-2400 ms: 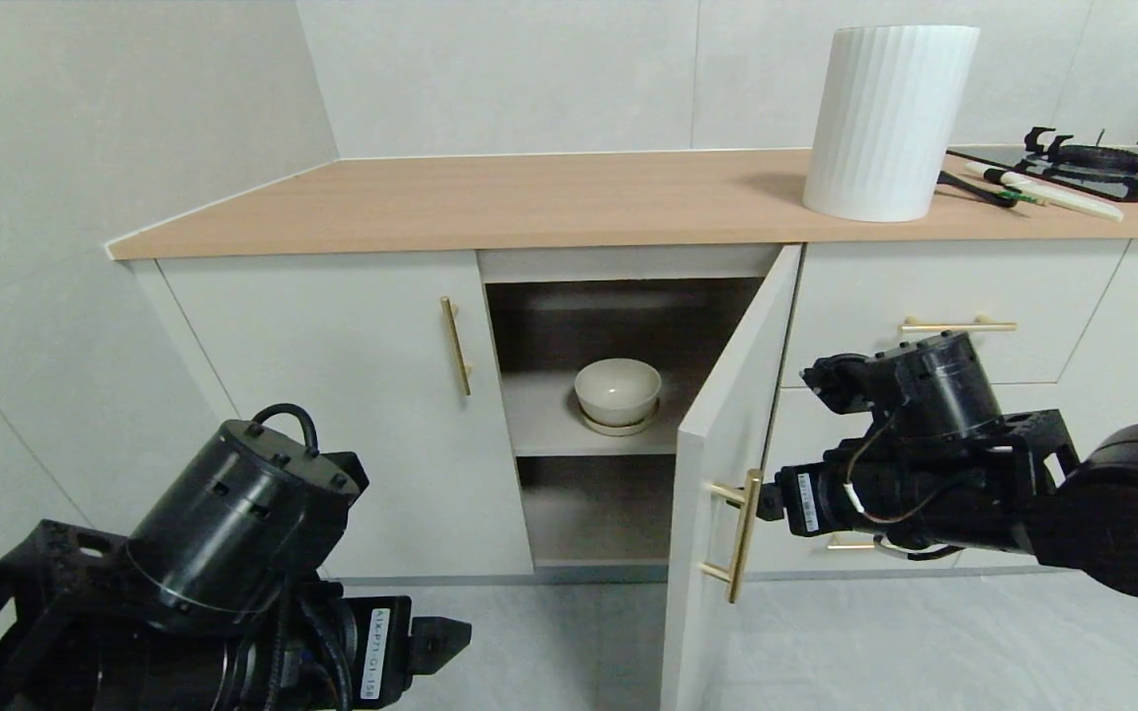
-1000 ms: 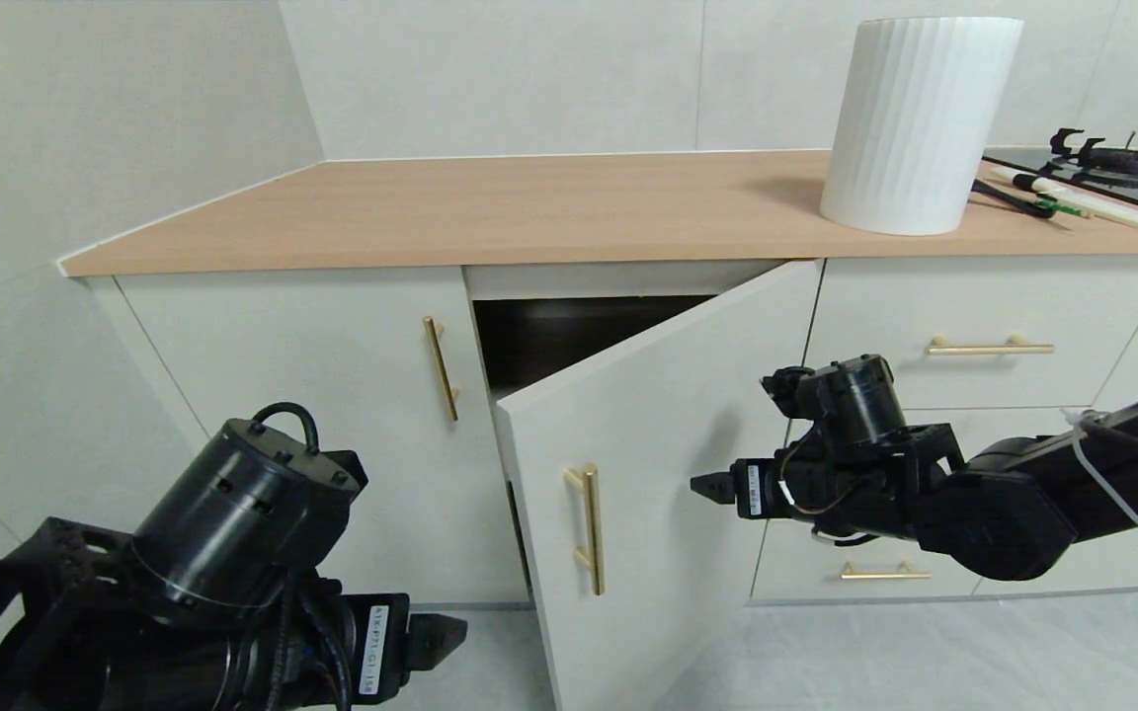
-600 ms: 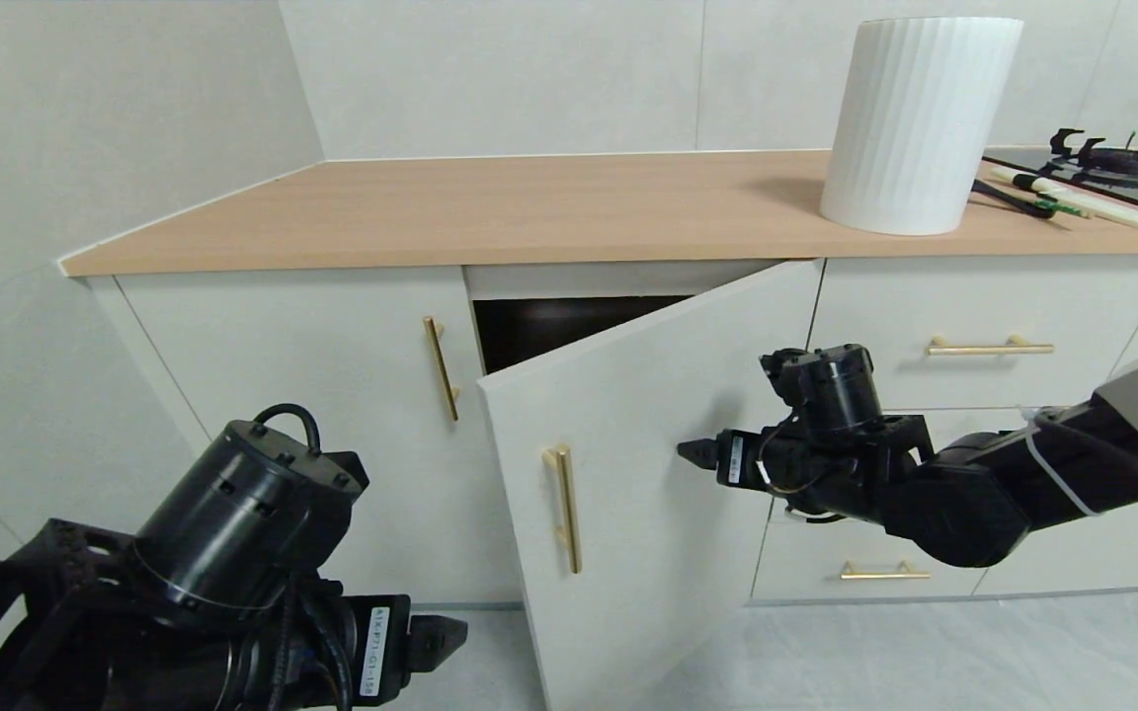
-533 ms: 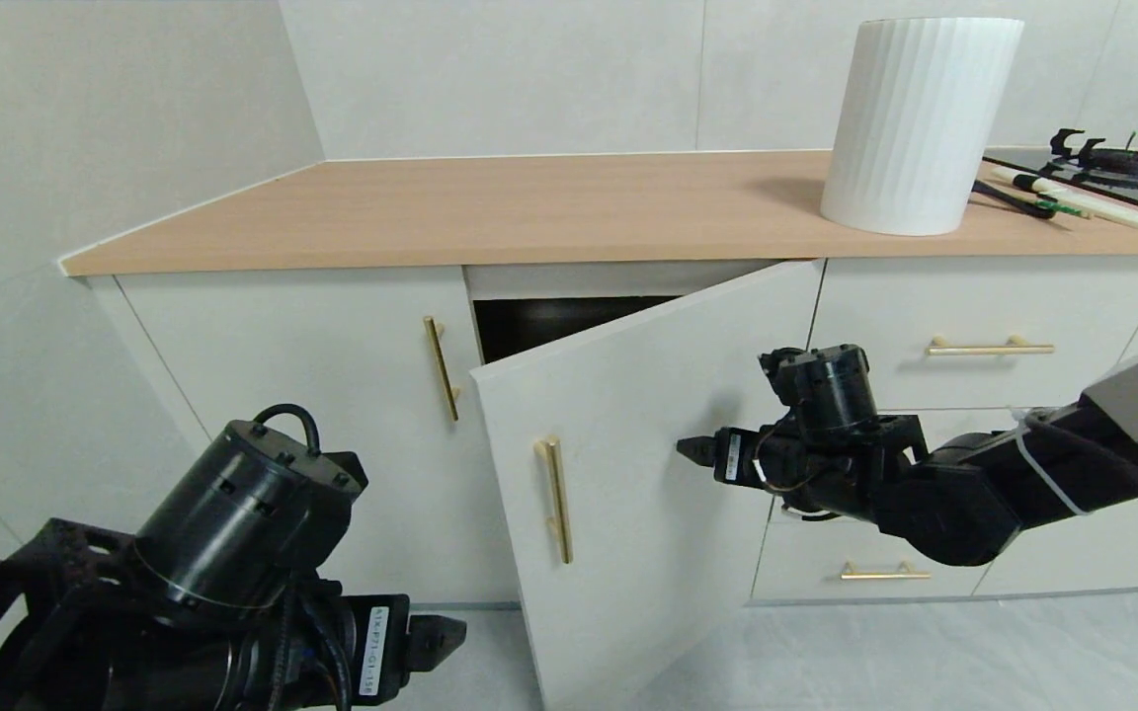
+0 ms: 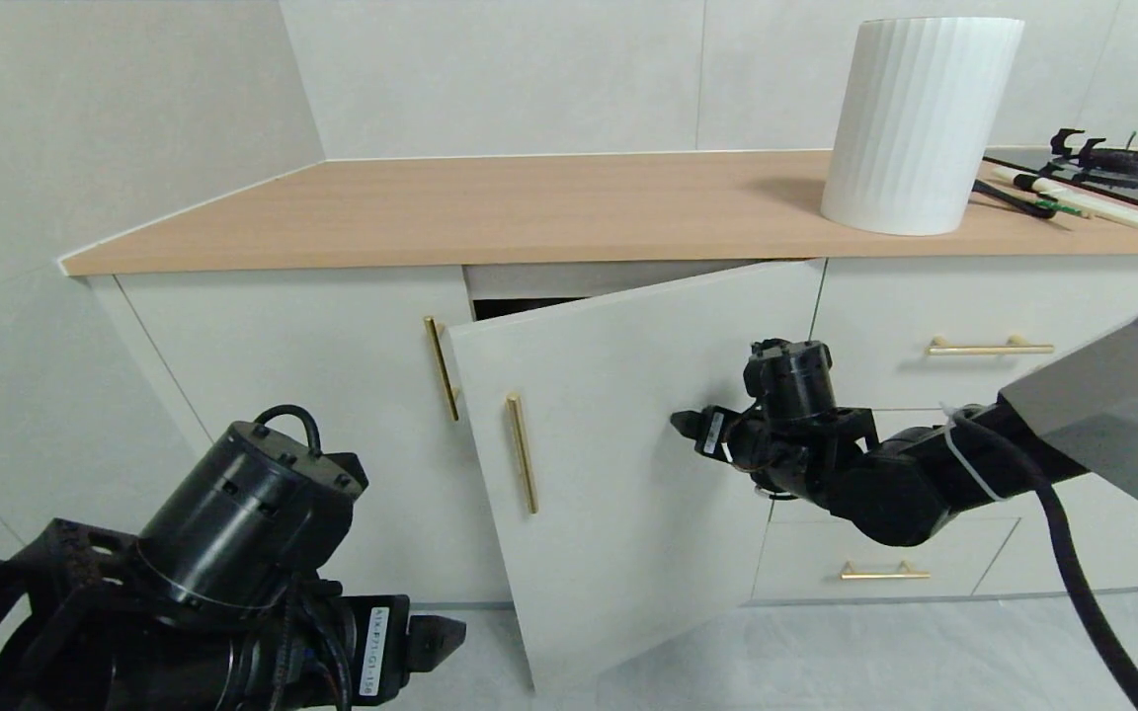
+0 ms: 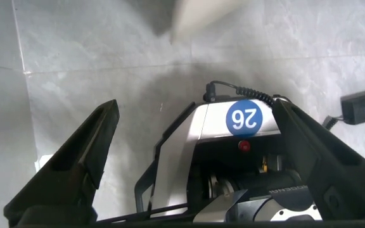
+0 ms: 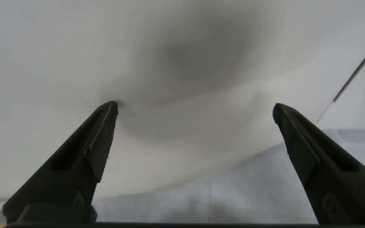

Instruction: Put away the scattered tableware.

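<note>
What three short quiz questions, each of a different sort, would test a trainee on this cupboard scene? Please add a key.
1. True or false: the cupboard door is fully shut.
2. Which is the right gripper closest to? A: the door's gold handle. B: the door's flat face. C: a drawer handle.
3. Fill the gap: the white ribbed container stands on the ____.
Key: 1 false, a gap shows at its top edge; 2 B; 3 countertop.

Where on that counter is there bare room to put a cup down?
The wooden countertop is bare from its left end across to the white ribbed container. Beyond the container it is crowded: utensils lie beside the stove. Below, the cabinet door stands only a crack open, with the right gripper close to its face.
</note>
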You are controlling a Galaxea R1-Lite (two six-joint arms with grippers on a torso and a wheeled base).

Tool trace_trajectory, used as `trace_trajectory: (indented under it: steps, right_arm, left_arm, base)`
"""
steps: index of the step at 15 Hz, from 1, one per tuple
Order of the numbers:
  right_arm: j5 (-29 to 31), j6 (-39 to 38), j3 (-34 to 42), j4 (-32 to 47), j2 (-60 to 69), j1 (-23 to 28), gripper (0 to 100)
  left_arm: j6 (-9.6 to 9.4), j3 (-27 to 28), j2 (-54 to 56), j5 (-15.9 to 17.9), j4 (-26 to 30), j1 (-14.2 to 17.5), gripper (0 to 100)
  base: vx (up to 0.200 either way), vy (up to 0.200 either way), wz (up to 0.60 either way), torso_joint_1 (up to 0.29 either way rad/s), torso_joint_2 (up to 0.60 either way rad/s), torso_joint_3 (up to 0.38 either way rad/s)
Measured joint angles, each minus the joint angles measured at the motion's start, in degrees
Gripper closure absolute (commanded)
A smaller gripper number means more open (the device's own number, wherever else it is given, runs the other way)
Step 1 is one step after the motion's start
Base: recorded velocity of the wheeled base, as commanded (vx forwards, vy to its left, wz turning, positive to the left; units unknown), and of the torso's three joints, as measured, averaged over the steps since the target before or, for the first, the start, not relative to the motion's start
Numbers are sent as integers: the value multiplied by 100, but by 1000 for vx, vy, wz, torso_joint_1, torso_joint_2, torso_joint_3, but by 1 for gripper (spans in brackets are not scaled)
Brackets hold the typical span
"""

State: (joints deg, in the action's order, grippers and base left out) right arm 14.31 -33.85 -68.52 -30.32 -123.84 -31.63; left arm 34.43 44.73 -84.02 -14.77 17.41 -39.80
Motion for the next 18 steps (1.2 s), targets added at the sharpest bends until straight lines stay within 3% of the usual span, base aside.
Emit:
trace_trajectory:
  steps: [18]
  right_arm:
    - [1647,-200,-1432,-118,-1115,217,0]
  left_arm:
    - [0,-29,-2,-2,0,0,0]
  base:
    - [0,0,0,0,0,0]
